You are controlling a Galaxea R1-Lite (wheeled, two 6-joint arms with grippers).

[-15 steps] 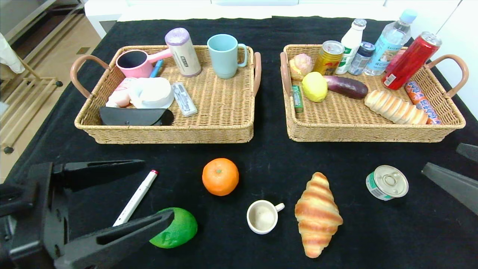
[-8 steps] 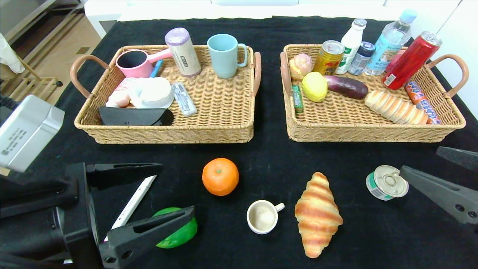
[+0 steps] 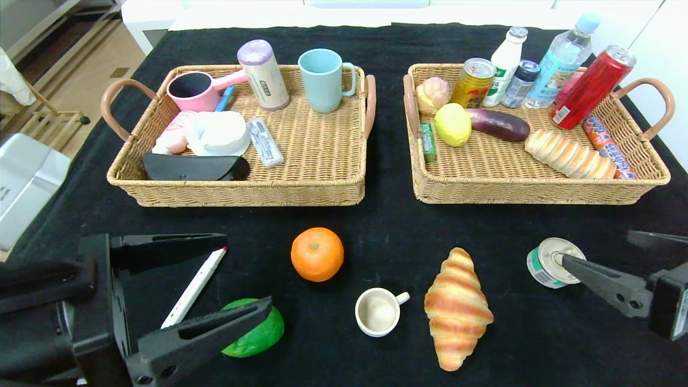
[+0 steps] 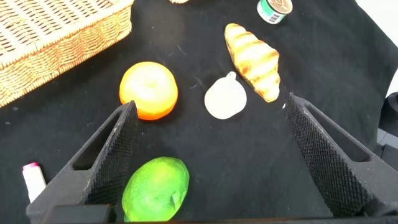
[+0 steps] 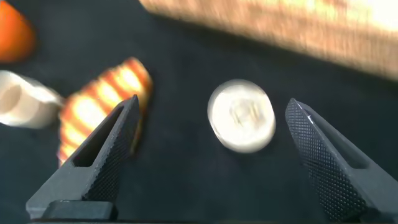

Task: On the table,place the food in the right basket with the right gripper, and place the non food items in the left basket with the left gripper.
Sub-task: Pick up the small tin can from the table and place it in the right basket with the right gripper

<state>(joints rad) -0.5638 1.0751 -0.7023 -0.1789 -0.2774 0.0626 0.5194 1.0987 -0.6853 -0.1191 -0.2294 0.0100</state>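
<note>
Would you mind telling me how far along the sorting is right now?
Both baskets already hold many items: the left basket has cups and a case, the right basket has drinks and bread. In hand: nothing yet; the open right hand is at the tin can, the open left hand is high above the table. Left: orange, green fruit, croissant, small cup.

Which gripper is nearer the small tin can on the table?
Right. The right gripper is open at the tin can; the left gripper is far across, open over the white marker.
</note>
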